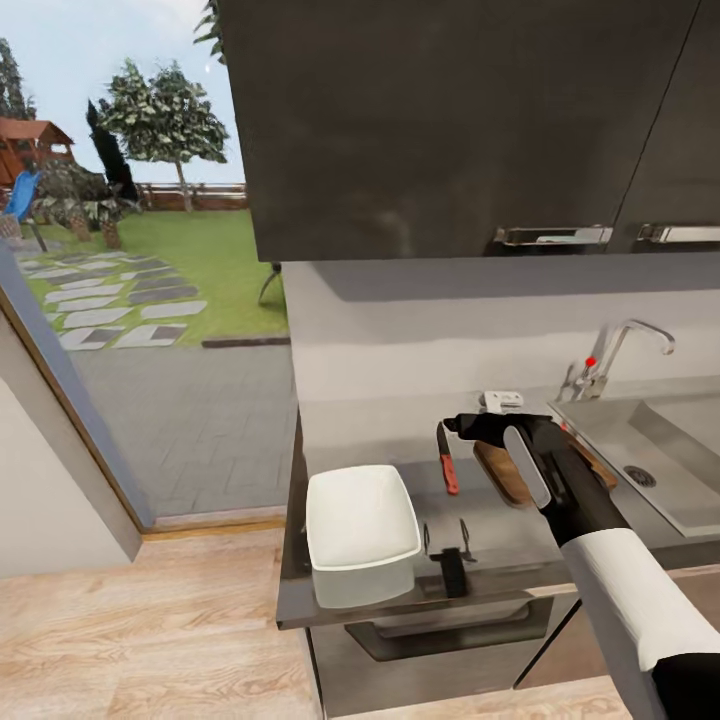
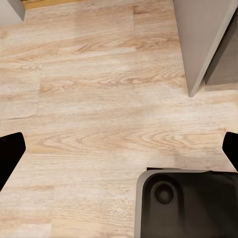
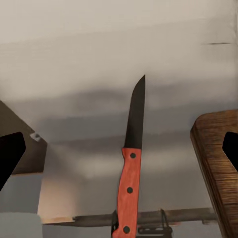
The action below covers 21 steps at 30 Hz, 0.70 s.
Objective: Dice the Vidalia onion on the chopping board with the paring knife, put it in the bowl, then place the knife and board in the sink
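One paring knife (image 1: 447, 460), one chopping board (image 1: 500, 472) and one bowl (image 1: 359, 525) are lying on the counter (image 1: 385, 425), with the sink (image 1: 655, 455) set in at its right end; the bowl is sitting at the front edge near the left corner. The right pincer (image 1: 462, 425) is hovering open over the knife, whose red handle is pointing to the front edge, the board lying just beside it toward the sink. The left pincer (image 2: 119, 148) is hanging open over the wooden floor (image 2: 89, 99), and bare counter is stretching behind the knife to the wall
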Available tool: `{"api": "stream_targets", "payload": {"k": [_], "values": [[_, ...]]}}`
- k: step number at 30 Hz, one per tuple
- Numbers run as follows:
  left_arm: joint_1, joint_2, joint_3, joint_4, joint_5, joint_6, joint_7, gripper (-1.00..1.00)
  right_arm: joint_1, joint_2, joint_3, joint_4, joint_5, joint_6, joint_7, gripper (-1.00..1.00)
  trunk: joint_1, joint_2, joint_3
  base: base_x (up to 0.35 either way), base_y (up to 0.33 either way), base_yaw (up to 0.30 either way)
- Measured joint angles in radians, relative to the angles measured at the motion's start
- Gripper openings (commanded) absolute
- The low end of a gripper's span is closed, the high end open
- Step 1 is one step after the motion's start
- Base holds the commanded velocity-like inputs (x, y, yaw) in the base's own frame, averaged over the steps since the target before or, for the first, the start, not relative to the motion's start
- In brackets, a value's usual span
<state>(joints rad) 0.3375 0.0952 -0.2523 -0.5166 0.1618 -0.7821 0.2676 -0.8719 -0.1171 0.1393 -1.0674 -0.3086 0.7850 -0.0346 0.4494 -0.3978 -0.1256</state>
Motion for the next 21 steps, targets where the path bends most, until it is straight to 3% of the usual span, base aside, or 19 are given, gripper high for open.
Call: {"api": "stream_targets", "payload": {"k": [21], "values": [[0.0, 0.0, 0.0, 0.0, 0.001, 0.0, 0.0, 1.0, 0.0, 0.0, 0.001, 0.014, 0.001, -0.001, 0.001, 1.0, 0.0, 0.0, -0.025, 0.0, 0.0, 0.0]]}}
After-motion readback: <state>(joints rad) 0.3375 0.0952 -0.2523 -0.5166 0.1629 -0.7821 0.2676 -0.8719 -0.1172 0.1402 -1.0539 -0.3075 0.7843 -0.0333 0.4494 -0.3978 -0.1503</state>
